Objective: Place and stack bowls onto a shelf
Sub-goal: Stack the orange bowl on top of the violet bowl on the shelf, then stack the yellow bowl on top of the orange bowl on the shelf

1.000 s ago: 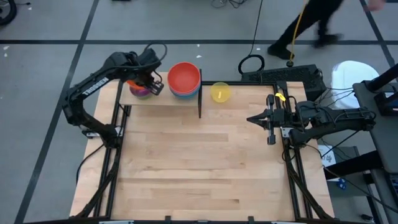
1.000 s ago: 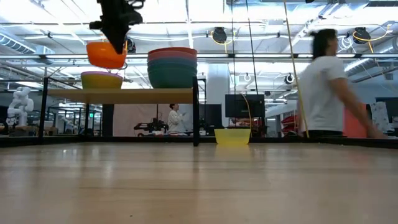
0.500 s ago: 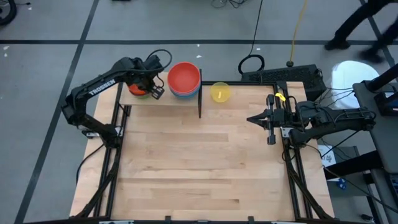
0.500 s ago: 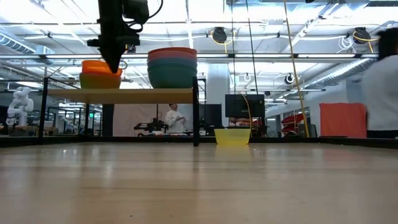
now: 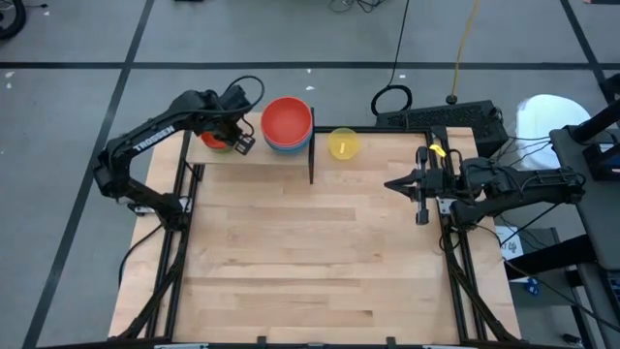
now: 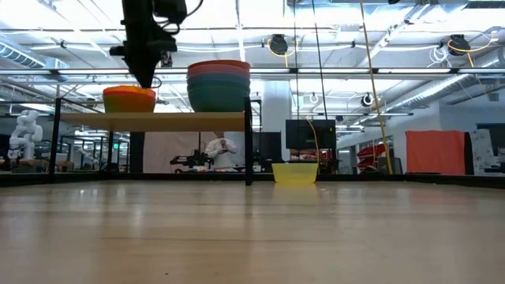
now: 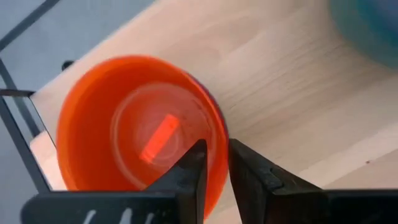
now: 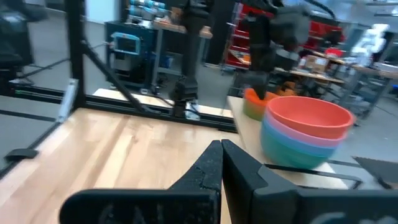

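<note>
- Left gripper [image 7: 214,171] is over the left end of the shelf [image 5: 254,155]. Its fingers [image 7: 193,168] straddle the rim of the orange bowl [image 7: 134,127] with a narrow gap between them; can't tell if they still pinch the rim or have let go.
- Orange bowl sits mouth up, nested on top of a small stack; nothing inside it. A purple edge shows just under its rim in the left wrist view, and a green bowl [image 8: 254,107] shows below it in the right wrist view.
- Just beside it on the shelf is the large stack [image 6: 218,85], all mouth up: red bowl [image 5: 287,119] on top, then pink, then teal. Red bowl is empty.
- Yellow bowl [image 5: 343,143] is on the table [image 5: 320,252], mouth up, just past the shelf's black end bar [image 5: 312,155].
- Right gripper [image 5: 394,185] is clenched, holding nothing, parked at the table's right edge.
</note>
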You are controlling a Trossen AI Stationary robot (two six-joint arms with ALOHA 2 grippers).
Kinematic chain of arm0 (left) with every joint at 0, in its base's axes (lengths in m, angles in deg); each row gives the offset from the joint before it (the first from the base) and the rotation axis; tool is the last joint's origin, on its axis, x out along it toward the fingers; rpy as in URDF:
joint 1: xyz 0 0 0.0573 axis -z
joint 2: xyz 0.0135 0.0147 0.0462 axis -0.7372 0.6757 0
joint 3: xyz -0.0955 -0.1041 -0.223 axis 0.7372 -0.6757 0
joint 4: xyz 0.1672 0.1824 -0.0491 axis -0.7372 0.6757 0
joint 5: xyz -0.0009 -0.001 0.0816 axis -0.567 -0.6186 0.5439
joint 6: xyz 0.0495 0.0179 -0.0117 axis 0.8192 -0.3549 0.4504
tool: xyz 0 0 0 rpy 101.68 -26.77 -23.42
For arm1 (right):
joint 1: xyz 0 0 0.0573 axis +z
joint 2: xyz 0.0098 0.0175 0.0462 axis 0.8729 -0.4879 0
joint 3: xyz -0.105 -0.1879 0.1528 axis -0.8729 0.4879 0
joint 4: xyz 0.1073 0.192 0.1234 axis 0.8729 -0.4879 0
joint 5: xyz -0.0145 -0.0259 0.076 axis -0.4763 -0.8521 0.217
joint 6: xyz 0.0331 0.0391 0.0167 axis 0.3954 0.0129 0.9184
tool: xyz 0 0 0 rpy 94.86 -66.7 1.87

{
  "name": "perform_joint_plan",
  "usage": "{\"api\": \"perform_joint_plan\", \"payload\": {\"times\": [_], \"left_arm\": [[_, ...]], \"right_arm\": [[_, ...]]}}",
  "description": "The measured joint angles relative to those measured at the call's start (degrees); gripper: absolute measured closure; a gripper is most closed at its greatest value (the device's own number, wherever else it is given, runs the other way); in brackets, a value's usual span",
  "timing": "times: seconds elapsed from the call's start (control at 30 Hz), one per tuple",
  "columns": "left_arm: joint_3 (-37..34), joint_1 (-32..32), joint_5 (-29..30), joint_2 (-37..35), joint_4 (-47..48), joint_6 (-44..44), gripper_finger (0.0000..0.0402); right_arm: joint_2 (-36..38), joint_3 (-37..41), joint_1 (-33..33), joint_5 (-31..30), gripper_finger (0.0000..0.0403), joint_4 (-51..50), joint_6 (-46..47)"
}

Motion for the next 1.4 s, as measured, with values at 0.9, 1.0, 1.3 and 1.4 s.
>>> {"api": "perform_joint_plan", "payload": {"times": [0.9,1.0,1.3,1.4], "left_arm": [[14.27,11.22,0.15,-2.17,-6.35,9.45,0.0327],[16.60,13.71,0.42,-2.54,-6.44,9.32,0.0327],[21.02,20.29,0.20,-4.33,-6.42,8.76,0.0327],[21.09,21.62,0.17,-5.03,-6.25,8.76,0.0327]], "right_arm": [[-17.77,0.02,-15.69,-7.65,0.0403,4.63,16.79],[-21.32,0.02,-18.68,-7.52,0.0403,6.90,16.97],[-31.08,0.00,-27.03,-7.43,0.0350,11.41,15.89],[-33.97,0.02,-30.09,-5.33,0.0321,11.75,15.83]]}}
